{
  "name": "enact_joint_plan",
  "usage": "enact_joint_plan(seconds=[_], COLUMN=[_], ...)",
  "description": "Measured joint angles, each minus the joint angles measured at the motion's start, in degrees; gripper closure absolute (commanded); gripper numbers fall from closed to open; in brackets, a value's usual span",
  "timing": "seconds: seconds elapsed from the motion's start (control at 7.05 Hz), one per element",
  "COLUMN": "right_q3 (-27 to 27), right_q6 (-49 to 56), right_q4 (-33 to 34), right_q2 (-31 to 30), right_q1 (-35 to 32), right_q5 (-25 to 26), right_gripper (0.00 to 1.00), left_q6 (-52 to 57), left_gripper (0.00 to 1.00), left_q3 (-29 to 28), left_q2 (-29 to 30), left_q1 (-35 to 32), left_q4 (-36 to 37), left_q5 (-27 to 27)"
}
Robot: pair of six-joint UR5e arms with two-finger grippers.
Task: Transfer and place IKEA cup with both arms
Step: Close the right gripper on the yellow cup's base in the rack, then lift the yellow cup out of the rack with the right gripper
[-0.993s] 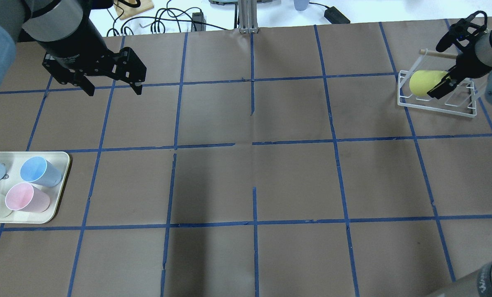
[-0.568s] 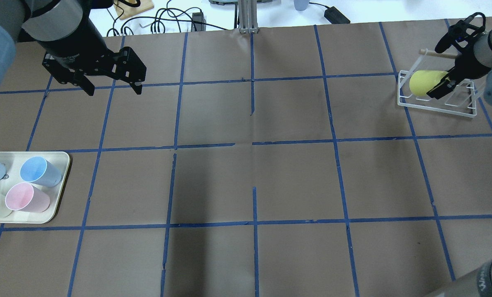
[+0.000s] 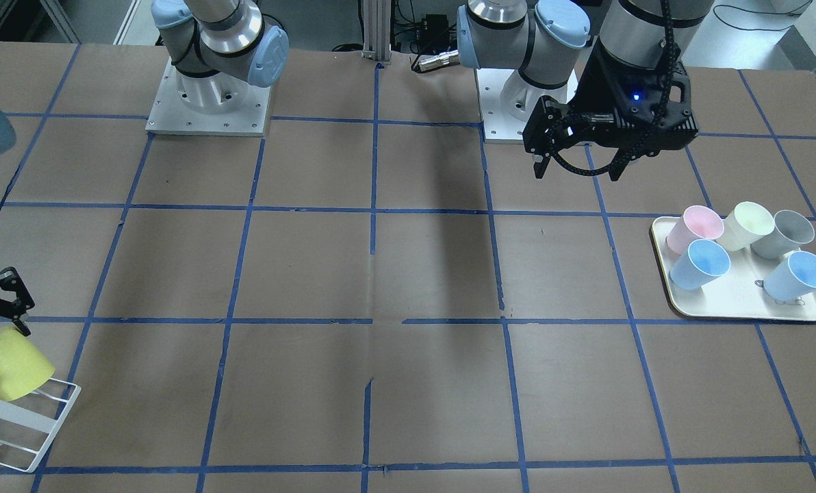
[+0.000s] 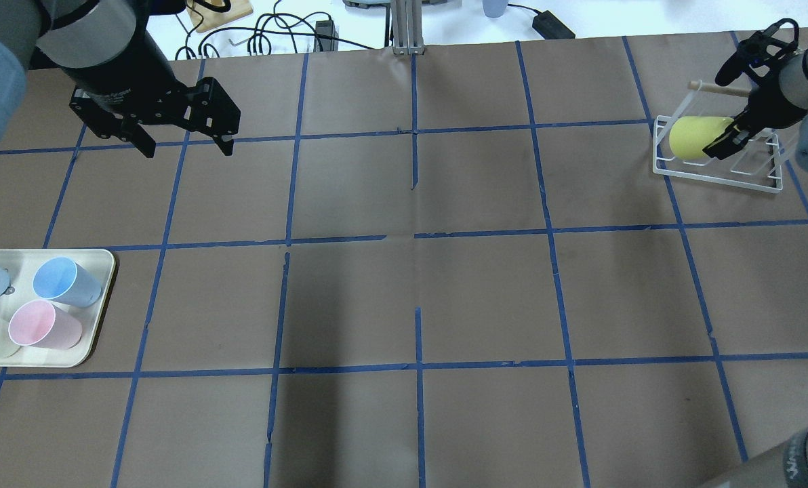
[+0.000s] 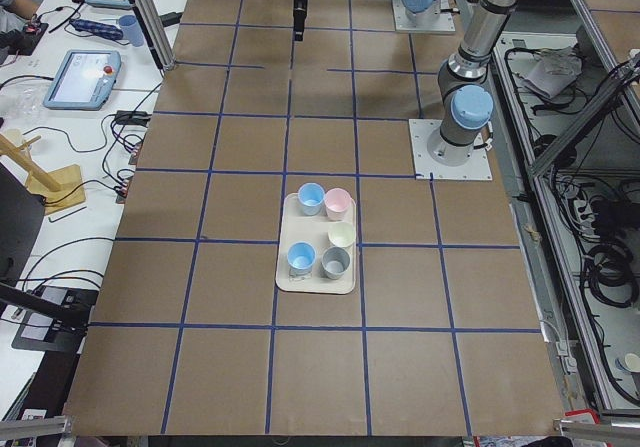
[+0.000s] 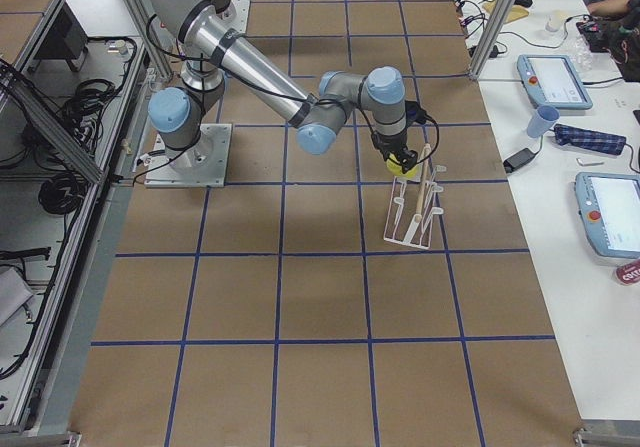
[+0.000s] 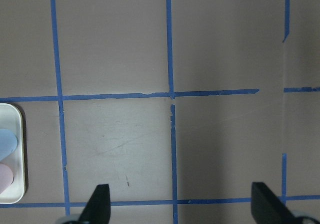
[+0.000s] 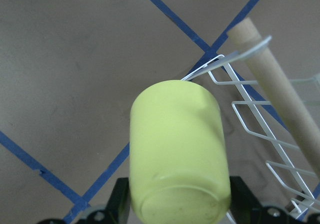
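IKEA cup [image 8: 177,154] was clamped by the right gripper [image 8: 180,201] at the wire rack [image 4: 716,180]; the left gripper [image 4: 187,152] was held spread above the table [image 4: 485,291]

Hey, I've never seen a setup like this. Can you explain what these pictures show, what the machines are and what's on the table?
These are two robot arms bolted to one table, which is covered in brown paper with a blue tape grid. Six cameras catch the same instant: one above the table, one facing the robot, one at each table end, and one on each wrist. The right tool is closed on the yellow IKEA cup, which is tilted at a white wire rack. The left tool hangs open and empty above the table. A cream tray holds five standing cups: two blue, one pink, one pale yellow and one grey.
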State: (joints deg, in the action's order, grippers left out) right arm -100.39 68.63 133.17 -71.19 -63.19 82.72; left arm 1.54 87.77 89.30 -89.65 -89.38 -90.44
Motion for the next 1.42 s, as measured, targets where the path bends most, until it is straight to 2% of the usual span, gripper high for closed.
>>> enact_joint_plan(seconds=[0.14, 0.28, 0.85, 1.42], right_q3=[0.09, 0.44, 2.58, 2.77], right_q6=[0.08, 0.14, 0.17, 0.11], right_q4=[0.04, 0.05, -1.49, -9.71], right_q2=[-0.07, -0.12, -1.08, -6.4], right_q1=[0.0, 0.0, -0.13, -0.17], right_q5=[0.04, 0.14, 0.9, 3.4], right_gripper=[0.87, 0.89, 0.9, 0.9], left_q6=[0.0, -0.03, 0.0, 0.02], left_gripper=[0.0, 0.0, 0.0, 0.0], left_q3=[-0.02, -0.04, -0.05, -0.04], left_q2=[0.0, -0.01, -0.03, -0.06], left_q1=[0.0, 0.0, 0.0, 0.0], left_q4=[0.0, 0.0, 0.0, 0.0], left_q5=[0.0, 0.0, 0.0, 0.08])
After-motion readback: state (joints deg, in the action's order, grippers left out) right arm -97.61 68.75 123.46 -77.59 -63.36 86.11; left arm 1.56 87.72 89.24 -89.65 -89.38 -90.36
